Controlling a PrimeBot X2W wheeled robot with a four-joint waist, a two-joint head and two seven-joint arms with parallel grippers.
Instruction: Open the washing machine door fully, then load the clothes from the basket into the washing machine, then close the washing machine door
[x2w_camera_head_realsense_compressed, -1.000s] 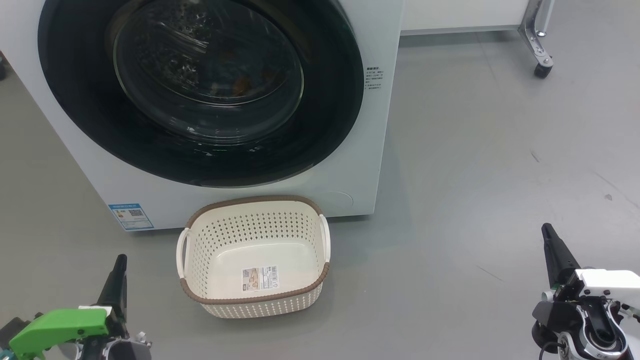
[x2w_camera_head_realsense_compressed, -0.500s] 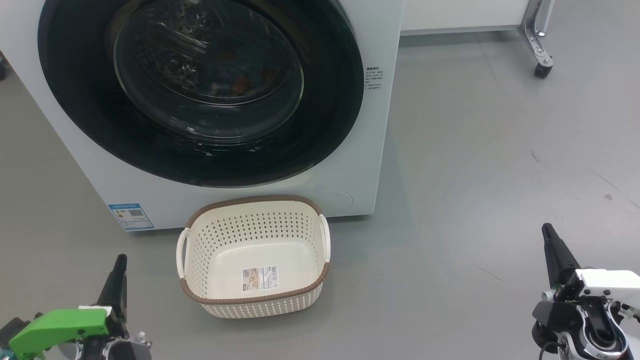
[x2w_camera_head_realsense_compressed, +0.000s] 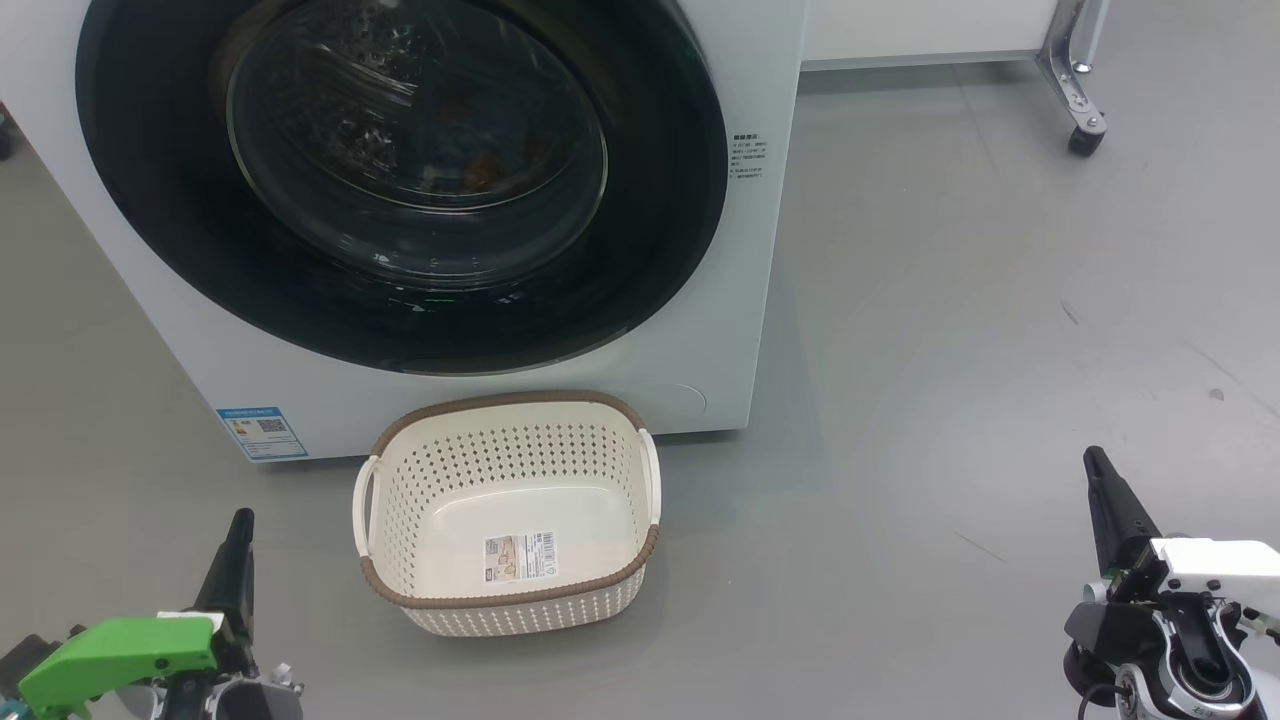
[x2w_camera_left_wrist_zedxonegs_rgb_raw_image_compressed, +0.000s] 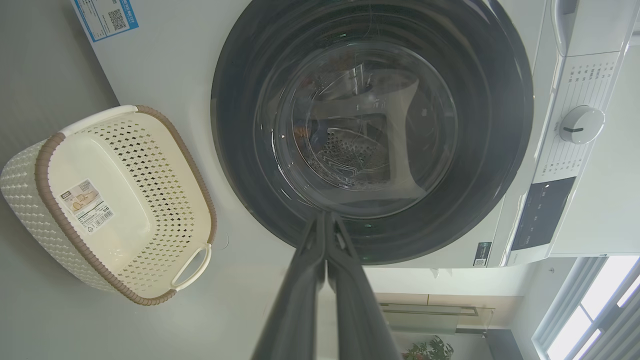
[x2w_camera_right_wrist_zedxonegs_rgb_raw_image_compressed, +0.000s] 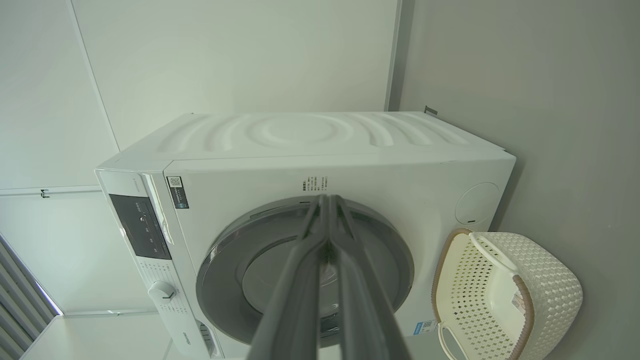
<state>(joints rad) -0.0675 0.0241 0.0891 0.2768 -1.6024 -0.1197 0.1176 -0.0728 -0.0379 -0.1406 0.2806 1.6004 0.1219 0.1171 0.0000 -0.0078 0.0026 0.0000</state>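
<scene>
Two sets of jaws were clenched tight with nothing between them: the left gripper hung out in front of the washing machine, off its blue-labelled corner, and the right gripper hung well apart from the machine, out past its other front corner. The washing machine door stood slightly ajar, out of reach of either pair of jaws; in the left wrist view the closed fingertips of the left gripper pointed at the door's lower edge without touching it. The door was a broad glossy black ring around a domed clear porthole that caught pale reflections. The basket stood on the smooth grey floor just beside the machine's foot, below the door, a cream rounded rectangle of perforated plastic with a brown woven-look rim, two loop handles and a barcode sticker on its bare bottom. Orange-brown flecks showed dimly behind the glass, too dark to read as cloth. The machine's top and the upper part of the door were cut off in the head view, and both arms were cropped at the lower edge.
</scene>
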